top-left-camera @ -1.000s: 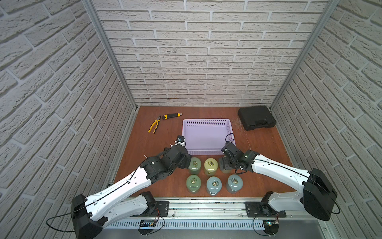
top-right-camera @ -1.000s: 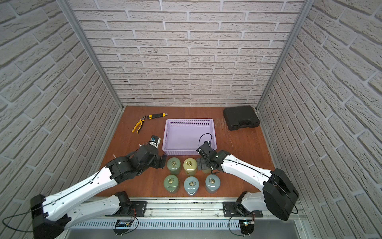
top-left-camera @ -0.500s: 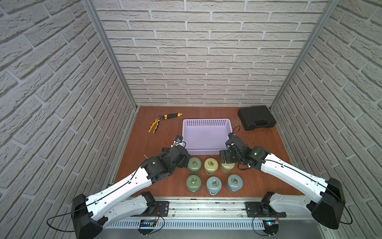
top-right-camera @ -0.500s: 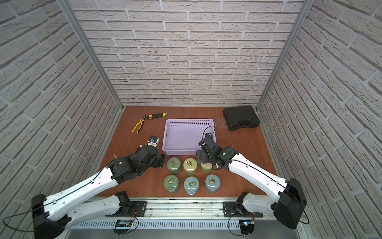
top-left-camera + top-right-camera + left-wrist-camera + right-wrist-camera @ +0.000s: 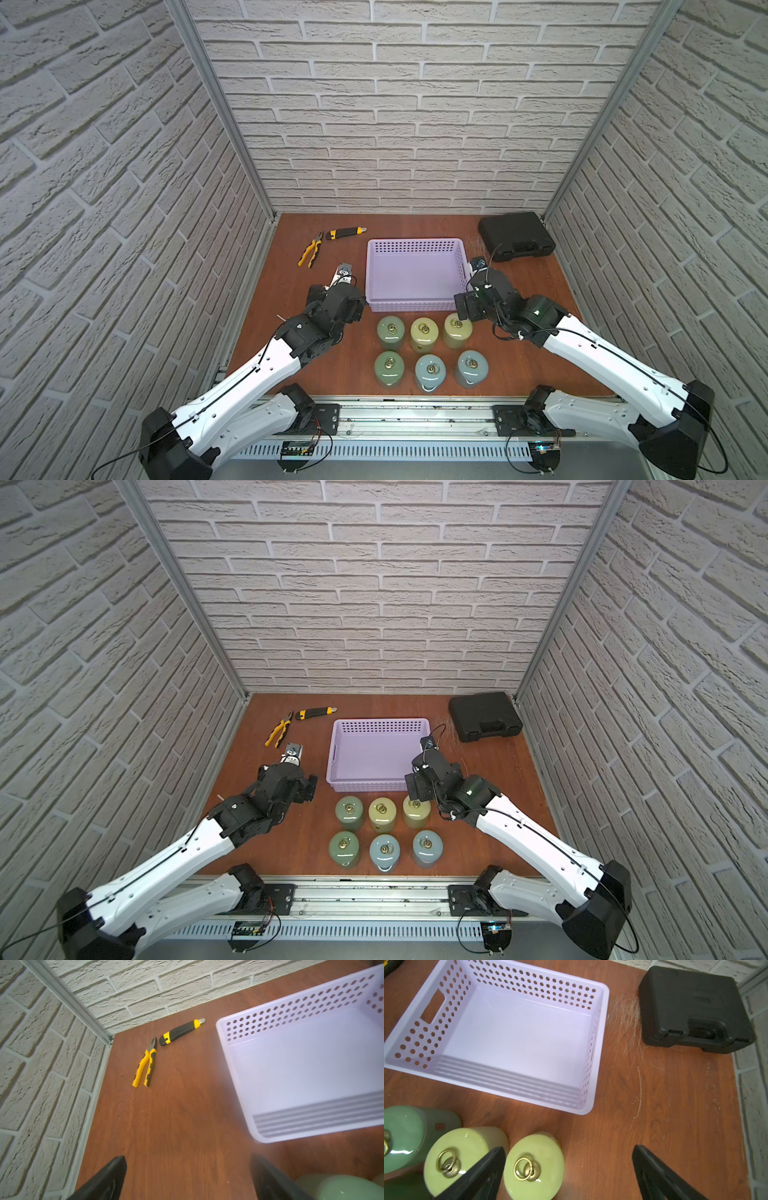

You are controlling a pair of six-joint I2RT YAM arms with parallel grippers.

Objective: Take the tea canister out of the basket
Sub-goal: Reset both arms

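Note:
The lavender basket [image 5: 413, 242] [image 5: 380, 725] [image 5: 529, 987] [image 5: 291, 1007] stands mid-table with nothing inside it. Several tea canisters with brass ring lids stand upright in two rows on the table just in front of it. The back-row right one is a yellow-green canister [image 5: 457, 330] [image 5: 415, 812] [image 5: 533, 1167]. My right gripper [image 5: 463, 309] [image 5: 415, 788] [image 5: 568, 1149] hovers open above and just behind that canister, apart from it, holding nothing. My left gripper [image 5: 356, 308] [image 5: 308, 791] [image 5: 187, 1157] is open over bare table beside the basket's near left corner.
Yellow pliers [image 5: 309, 253] [image 5: 145, 1064] and a black-and-yellow utility knife [image 5: 345, 233] [image 5: 180, 1031] lie at the back left. A black hard case [image 5: 515, 237] [image 5: 691, 1009] sits at the back right. Brick walls close in three sides.
My right gripper, open throughout, has lifted and drawn back toward the right from over the yellow-green canister, which now shows fully. The left arm has moved a little to the left.

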